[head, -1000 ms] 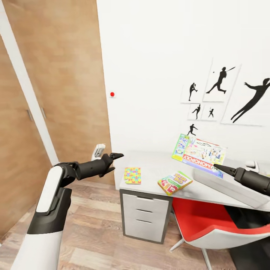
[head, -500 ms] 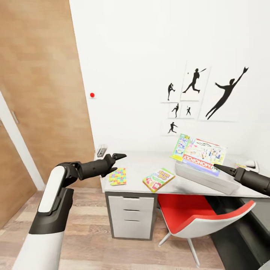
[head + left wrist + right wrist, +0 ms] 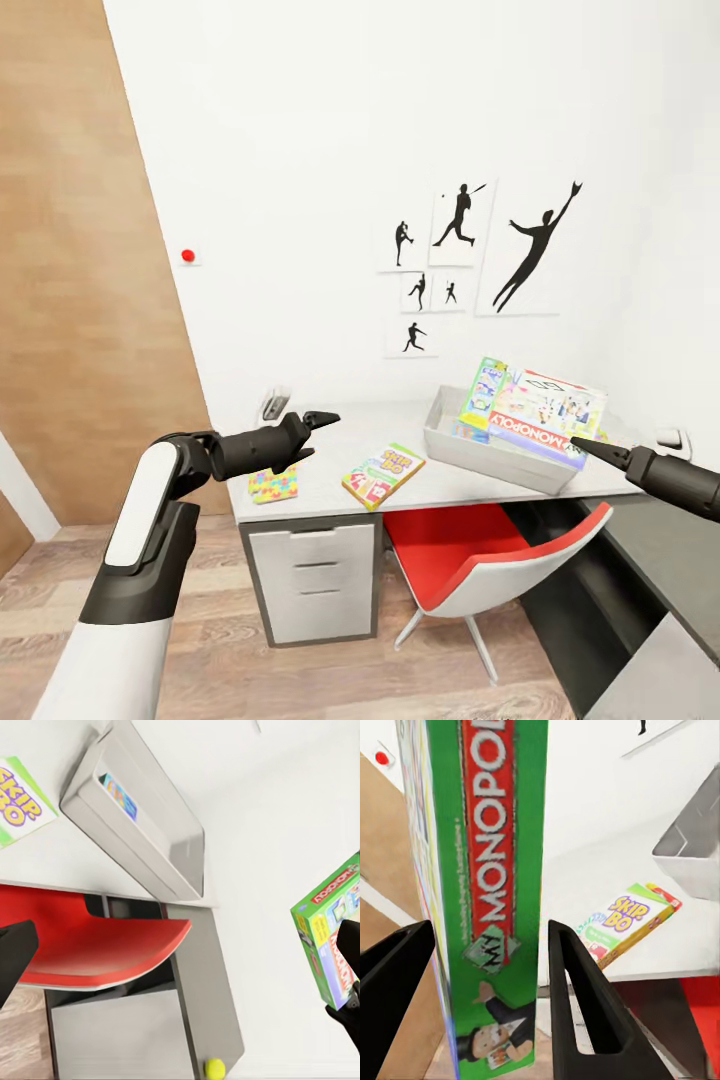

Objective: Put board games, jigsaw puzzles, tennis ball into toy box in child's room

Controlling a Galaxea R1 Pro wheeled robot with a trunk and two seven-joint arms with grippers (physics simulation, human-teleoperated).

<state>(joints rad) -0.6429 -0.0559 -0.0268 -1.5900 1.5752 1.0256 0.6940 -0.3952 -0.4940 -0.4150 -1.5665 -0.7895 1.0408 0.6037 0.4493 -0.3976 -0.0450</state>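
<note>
1. Right gripper (image 3: 583, 447) pinches the Monopoly box (image 3: 540, 410) by one edge; in the right wrist view its two fingers (image 3: 577, 1005) sit on either side of the green spine (image 3: 491, 892).
2. The Monopoly box is held tilted in the air short of the toy box (image 3: 470, 455).
3. Toy box sits on the table (image 3: 330, 470), toward the right end. A small blue item (image 3: 120, 795) lies inside against one wall; too small to identify.
4. Skip-Bo box (image 3: 383, 475) lies flat on the table, left of the toy box, near the front edge and apart from the tray.
5. Puzzle (image 3: 273, 484), multicoloured, lies flat near the table's left corner, partly behind the left arm.
6. Left gripper (image 3: 318, 424) hovers in front of the table, holding nothing; fingers wide open.
7. Red chair (image 3: 480, 560) is tucked under the table, beside the drawer unit (image 3: 310, 580).
8. A yellow-green ball (image 3: 215, 1068) rests on the lower dark desk (image 3: 202, 975), seen in the left wrist view.
9. Black silhouette posters (image 3: 470, 250) hang on the white wall above the table.
</note>
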